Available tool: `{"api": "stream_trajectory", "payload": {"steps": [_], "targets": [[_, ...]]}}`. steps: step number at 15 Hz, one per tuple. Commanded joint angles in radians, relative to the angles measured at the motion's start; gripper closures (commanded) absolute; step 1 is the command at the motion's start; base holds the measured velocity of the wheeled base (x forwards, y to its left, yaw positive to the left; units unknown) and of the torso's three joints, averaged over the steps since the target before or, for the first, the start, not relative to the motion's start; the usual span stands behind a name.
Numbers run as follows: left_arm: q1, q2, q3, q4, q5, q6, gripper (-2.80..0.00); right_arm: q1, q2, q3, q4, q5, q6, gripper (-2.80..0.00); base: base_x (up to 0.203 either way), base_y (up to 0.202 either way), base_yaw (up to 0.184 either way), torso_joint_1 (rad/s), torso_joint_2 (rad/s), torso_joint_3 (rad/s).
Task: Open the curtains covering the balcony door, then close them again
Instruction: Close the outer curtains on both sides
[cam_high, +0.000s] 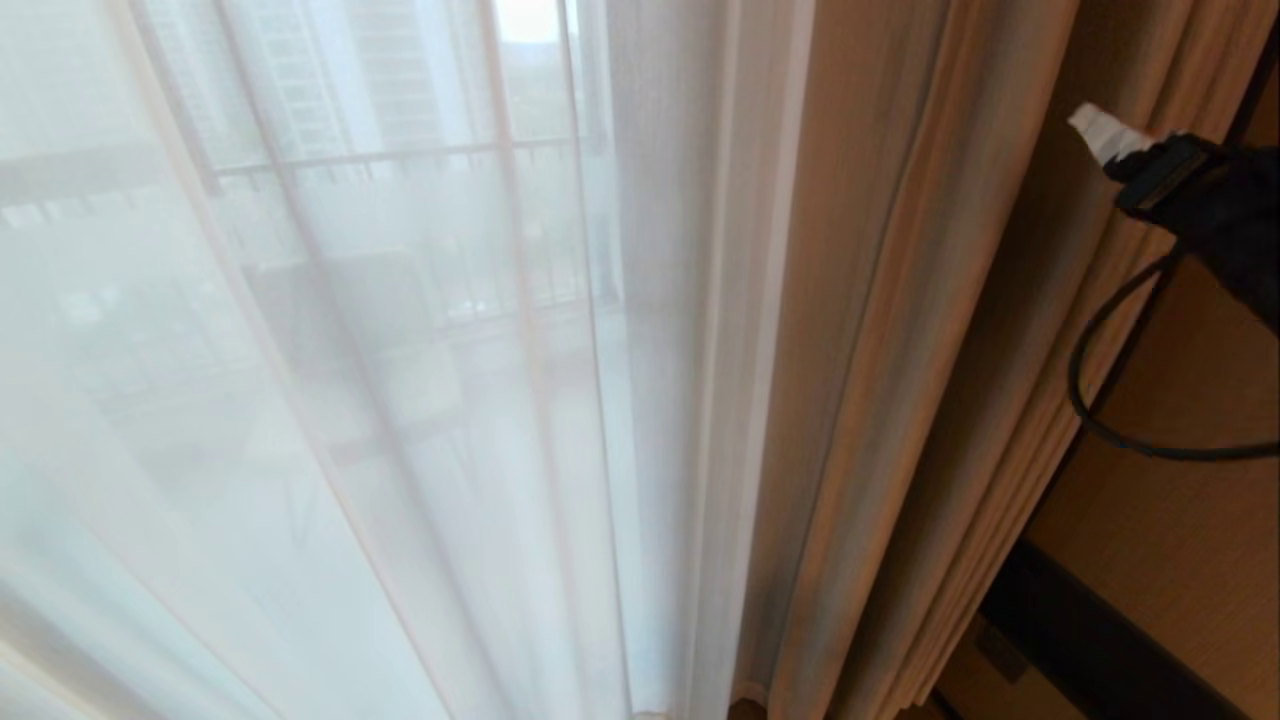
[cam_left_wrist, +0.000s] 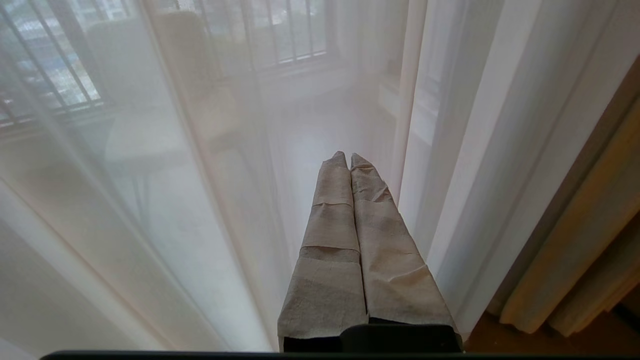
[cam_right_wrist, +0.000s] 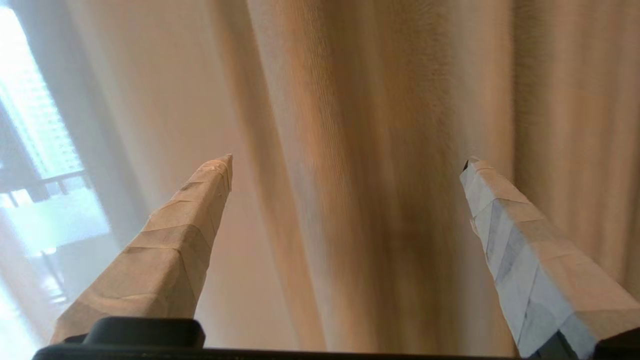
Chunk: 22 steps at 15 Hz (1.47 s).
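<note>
1. The right gripper (cam_right_wrist: 345, 165) stands with its taped fingers (cam_right_wrist: 170, 250) spread wide and nothing between them. Straight ahead of the gap hang the pleats of the drapes (cam_right_wrist: 380, 150). The spread looks meant to take a fold of cloth, but no finger touches the cloth yet.

2. In the head view the right gripper (cam_high: 1105, 135) shows only as a white-taped tip on a black wrist, raised in front of the drapes (cam_high: 900, 350), with a black cable (cam_high: 1100, 400) looping below it. The wall (cam_high: 1180, 520) of wood panel is on its outer side.

3. The sheers (cam_high: 400, 400) hang off to the gripper's inner side, beyond the drapes' edge. They are drawn across the glass, so the balcony behind shows only as haze, with railing bars (cam_high: 400, 160) faintly visible. The balcony door's own frame I cannot make out through the cloth.

4. The left gripper (cam_left_wrist: 345, 157) is closed, its two wrapped fingers (cam_left_wrist: 330, 240) pressed flat together and holding nothing. It hangs parked, pointing at the sheers (cam_left_wrist: 175, 175), with the drapes (cam_left_wrist: 575, 250) off to one side of it. It looks idle, leaving the work to the right arm.

5. Judgement: the sheers are still across, while the drapes look gathered to one side; opening seems barely begun. The next move would call for closing on a firm fold.

6. No containers are in view.
</note>
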Motion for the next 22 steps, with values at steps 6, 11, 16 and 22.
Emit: {"api": "stream_trajectory", "payload": {"steps": [6, 11, 16, 22], "targets": [[0.000, 0.000, 0.000, 0.000, 0.000, 0.000, 0.00, 0.019, 0.295, -0.269, 0.022, 0.000, -0.050, -2.80, 0.000, 0.000, 0.000, 0.000, 0.00, 0.000], [0.000, 0.000, 0.000, 0.000, 0.000, 0.000, 0.00, 0.031, 0.410, -0.444, 0.084, -0.001, -0.050, -2.80, 0.000, 0.000, 0.000, 0.000, 0.00, 0.000], [0.000, 0.000, 0.000, 0.000, 0.000, 0.000, 0.00, 0.016, 0.517, -0.606, 0.146, -0.003, -0.084, -2.80, 0.000, 0.000, 0.000, 0.000, 0.00, 0.000], [0.000, 0.000, 0.000, 0.000, 0.000, 0.000, 0.00, 0.011, 0.583, -0.686, 0.145, -0.002, -0.093, -2.80, 0.000, 0.000, 0.000, 0.000, 0.00, 0.000]]}}
